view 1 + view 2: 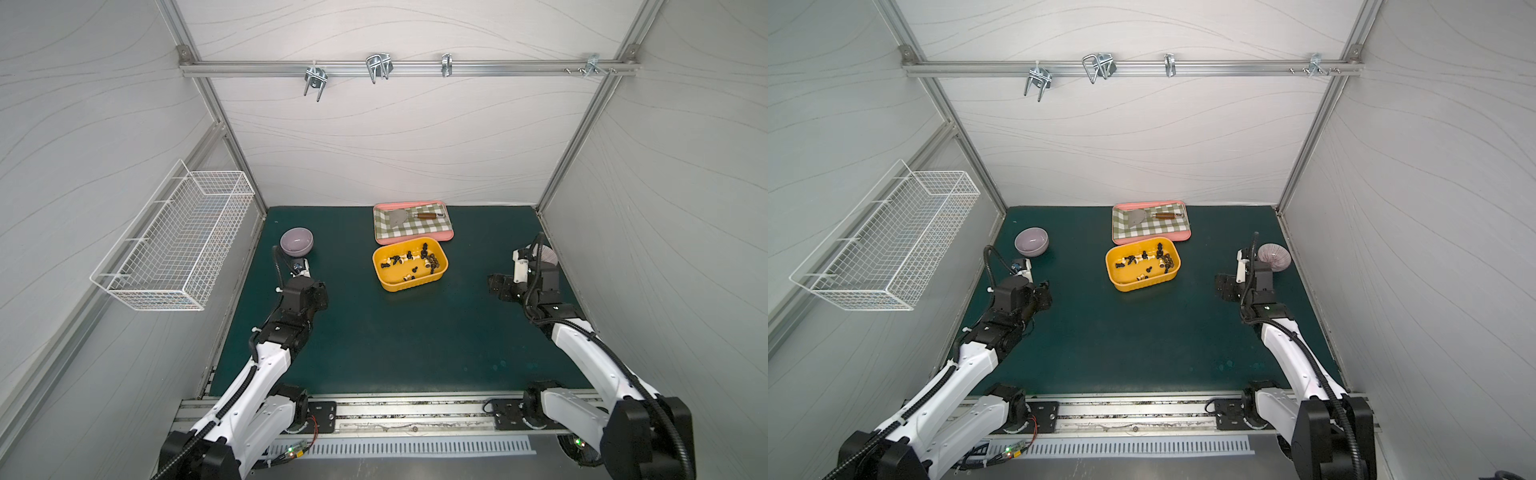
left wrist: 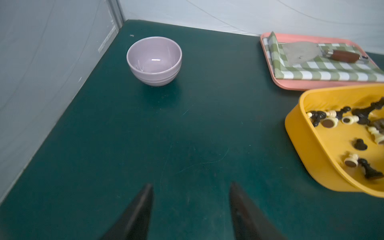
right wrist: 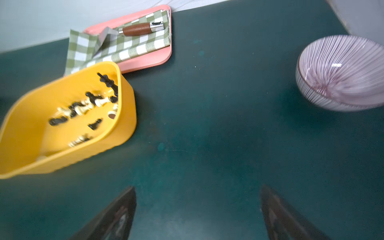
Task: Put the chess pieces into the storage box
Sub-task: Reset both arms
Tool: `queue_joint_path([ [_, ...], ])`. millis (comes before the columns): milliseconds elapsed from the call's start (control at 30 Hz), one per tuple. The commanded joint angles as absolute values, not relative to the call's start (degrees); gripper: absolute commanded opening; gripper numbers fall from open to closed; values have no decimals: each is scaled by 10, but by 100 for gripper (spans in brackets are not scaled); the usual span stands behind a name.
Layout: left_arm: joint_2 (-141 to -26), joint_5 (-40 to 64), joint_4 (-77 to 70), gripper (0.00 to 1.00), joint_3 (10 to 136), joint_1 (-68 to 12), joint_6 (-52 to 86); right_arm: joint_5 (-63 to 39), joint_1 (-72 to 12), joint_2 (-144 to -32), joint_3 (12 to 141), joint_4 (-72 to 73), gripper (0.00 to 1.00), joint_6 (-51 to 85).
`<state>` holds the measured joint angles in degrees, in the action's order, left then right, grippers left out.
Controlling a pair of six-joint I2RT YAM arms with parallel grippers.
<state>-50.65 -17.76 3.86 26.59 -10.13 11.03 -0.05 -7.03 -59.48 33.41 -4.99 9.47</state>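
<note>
The yellow-orange storage box [image 1: 411,284] [image 1: 1142,286] sits on the green mat, mid-table towards the back. Several black and cream chess pieces [image 1: 432,261] [image 1: 1167,262] lie scattered inside it; they also show in the wrist views [image 2: 361,118] [image 3: 91,104]. I see no pieces on the mat. My left gripper [image 1: 321,294] [image 2: 191,185] hovers over bare mat left of the box [image 2: 307,149], open and empty. My right gripper [image 1: 496,286] [image 3: 198,187] is over bare mat right of the box [image 3: 87,153], jaws wide apart with nothing between them.
A plain lilac bowl [image 1: 296,241] [image 2: 154,60] stands empty beyond the left gripper. A striped bowl [image 1: 1273,257] [image 3: 340,74] sits by the right wall. A pink tray [image 1: 415,239] with checked cloth and a spatula lies just behind the box. A white wire basket [image 1: 174,241] hangs on the left wall.
</note>
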Motion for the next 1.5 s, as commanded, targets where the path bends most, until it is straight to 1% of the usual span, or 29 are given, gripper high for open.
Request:
queue_joint_path([
  [0,-517,-215,-34,98,254,-87,120,9,-67,-605,327,13,99,86],
  [133,-556,-228,-51,98,255,-69,102,11,-67,-628,306,81,99,69],
  [300,-626,-250,-119,98,237,-50,90,1,-68,-681,237,267,99,35],
  [400,-671,-235,-198,98,213,-38,94,0,-69,-731,224,328,99,29],
  [467,-693,-224,-195,98,232,-37,79,0,-68,-768,209,395,99,28],
  [533,-717,-213,-250,98,233,-36,48,2,-68,-773,239,338,99,25],
  [600,-745,-214,-316,98,232,-34,39,17,-68,-786,226,392,99,-2],
  [633,-757,-211,-337,98,234,-30,37,29,-65,-784,224,397,99,-3],
  [733,-801,-199,-386,98,245,-23,36,27,-48,-819,199,483,99,0],
  [800,-851,-205,-440,99,244,-21,36,28,-39,-876,181,561,99,11],
  [833,-870,-210,-459,99,244,-20,37,32,-39,-910,175,621,99,15],
  [867,-884,-207,-478,98,243,-20,33,22,-37,-915,173,638,99,12],
  [900,-883,-198,-474,99,240,-18,35,9,-36,-889,182,576,99,9],
  [933,-884,-191,-473,99,241,-17,35,1,-37,-884,190,549,99,4],
  [1000,-885,-173,-467,99,245,-8,39,-11,-37,-908,187,599,99,0],
  [1067,-886,-159,-466,99,245,-1,41,-5,-37,-890,200,542,99,3],
  [1133,-885,-151,-462,99,246,1,43,3,-35,-904,218,530,99,8],
  [1200,-886,-150,-461,99,246,3,43,16,-32,-899,250,461,99,17],
  [1300,-885,-149,-460,99,246,3,43,12,-30,-904,242,486,99,19],
  [1467,-884,-150,-462,99,245,3,43,11,-31,-902,241,483,99,17],
])
